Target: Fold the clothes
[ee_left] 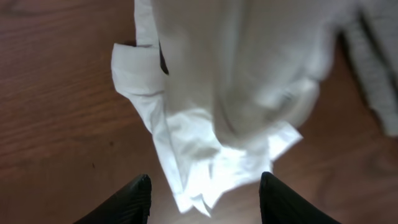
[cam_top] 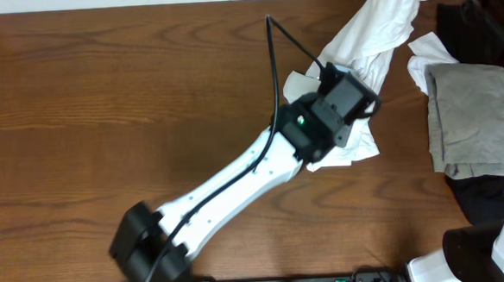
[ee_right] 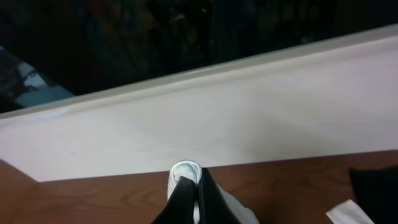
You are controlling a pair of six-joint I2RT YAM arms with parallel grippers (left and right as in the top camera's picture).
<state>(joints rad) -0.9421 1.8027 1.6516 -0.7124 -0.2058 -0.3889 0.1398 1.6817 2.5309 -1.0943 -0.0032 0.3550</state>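
Right claw (ee_right: pixel 194 179) gripped the white T-shirt (cam_top: pixel 376 31), holding one end high. Left claw (ee_left: pixel 205 180) stood open astride the trailing hem, probably to catch it.

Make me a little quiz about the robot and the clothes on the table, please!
1. True or false: the left gripper is squeezed tight shut.
2. Pick one: what is the right gripper pinching? A) a sock B) the white T-shirt C) nothing at all
3. Fill the gap: the grey-beige garment lies partly on top of a ____ one.

Key
1. False. Its fingers stand apart over the shirt's edge.
2. B
3. The black garment
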